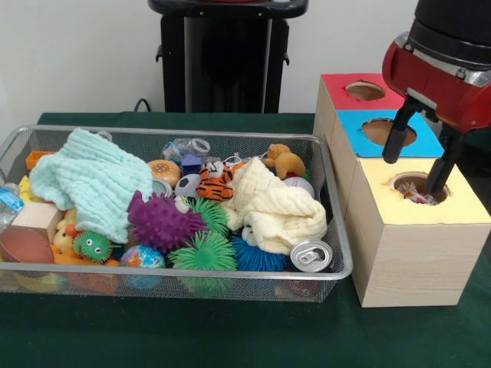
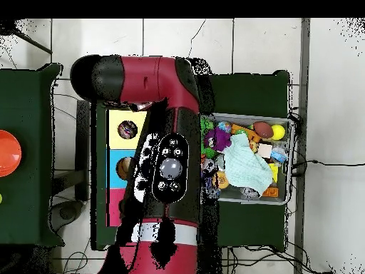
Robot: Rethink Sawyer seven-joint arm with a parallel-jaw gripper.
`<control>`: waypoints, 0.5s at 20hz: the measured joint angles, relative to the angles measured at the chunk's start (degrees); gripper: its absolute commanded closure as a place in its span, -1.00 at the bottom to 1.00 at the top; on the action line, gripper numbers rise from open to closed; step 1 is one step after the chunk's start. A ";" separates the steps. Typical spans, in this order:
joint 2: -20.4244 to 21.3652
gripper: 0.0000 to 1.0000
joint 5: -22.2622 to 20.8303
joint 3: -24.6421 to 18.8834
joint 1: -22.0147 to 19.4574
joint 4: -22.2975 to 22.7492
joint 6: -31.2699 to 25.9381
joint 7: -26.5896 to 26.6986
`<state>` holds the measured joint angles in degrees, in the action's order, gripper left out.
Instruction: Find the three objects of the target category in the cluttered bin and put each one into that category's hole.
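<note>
While the gripper (image 1: 418, 165) hangs over the yellow box (image 1: 418, 245), its two fingers (image 1: 393, 138) stand spread apart with nothing between them, one tip reaching the rim of the yellow hole (image 1: 418, 186), where crumpled bits show inside. Beside the boxes, the wire bin (image 1: 337, 261) holds cloths, spiky balls and a can (image 1: 311, 255).

We are seeing a silver wire bin (image 1: 337, 230) sitting on a dark green tablecloth (image 1: 230, 337). Inside it a pale mint cloth (image 1: 88, 180) and a cream cloth (image 1: 276, 211) are showing, with a purple spiky ball (image 1: 161, 222), a green spiky ball (image 1: 205, 251), and an orange, black-striped tiger toy (image 1: 217, 184). The wooden box (image 1: 418, 261) is wearing red, blue and yellow tops. The arm (image 1: 441, 73) is showing red and black.
</note>
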<state>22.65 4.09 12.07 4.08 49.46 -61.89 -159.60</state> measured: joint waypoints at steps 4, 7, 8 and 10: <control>-0.32 -1.00 -0.49 -1.50 -1.48 -0.77 -0.07 0.42; -0.68 -1.00 -0.97 -2.48 -2.62 -1.45 -0.18 0.92; -0.73 -1.00 -1.14 -2.78 -2.93 -1.59 -0.18 1.06; -0.62 -1.00 -1.92 -4.09 -4.08 -1.70 -0.37 1.72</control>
<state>22.03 2.17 7.99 -0.01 47.76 -62.26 -157.88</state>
